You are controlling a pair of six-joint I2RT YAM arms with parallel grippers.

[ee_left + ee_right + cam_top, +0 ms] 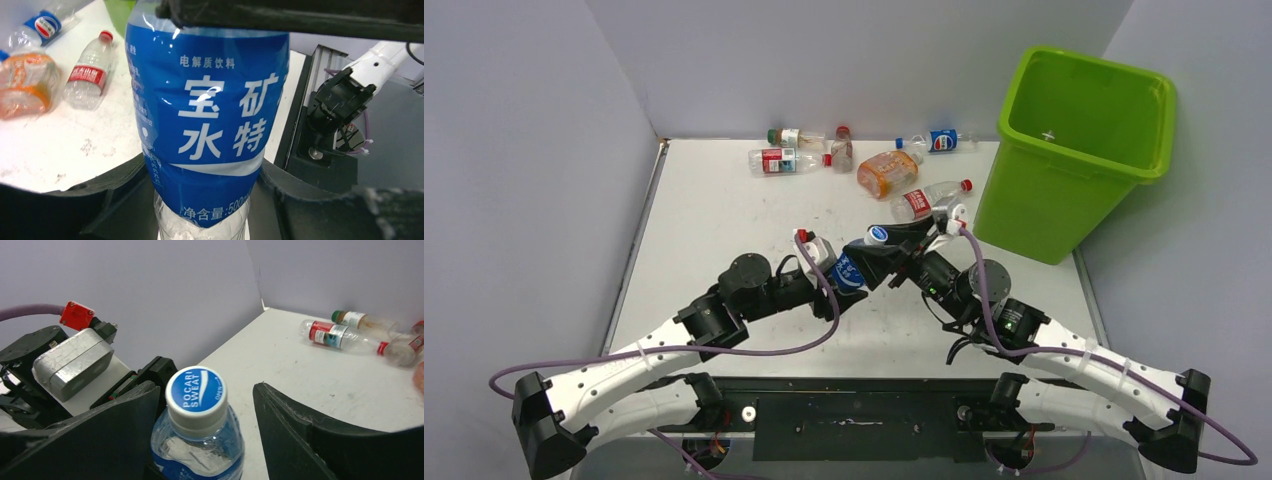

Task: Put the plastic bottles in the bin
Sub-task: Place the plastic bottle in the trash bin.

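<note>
While the left gripper [840, 273] clenched the blue-labelled bottle [210, 125] by its middle and held it off the table [714, 200], cap tipped toward the other arm, the right gripper [892, 242] stood with its jaws parted on either side of the bottle's blue-topped cap [196, 390]. A gap showed on both sides, so it gripped nothing. The step in hand looked like a mid-air handover near the middle of the table. The bin [1036, 205] sat at the far right corner, nearer the right arm and well apart from the bottle. The next move would likely call for the right jaws to close on the neck just below the cap, and only then for the left jaws to let go, lest the bottle drop. A thin, crinkly bottle could slip or twist in a grip so near the cap. Several other bottles [889, 172] lay on their sides toward the far edge of the table, none of them in the bin as far as could be seen.
</note>
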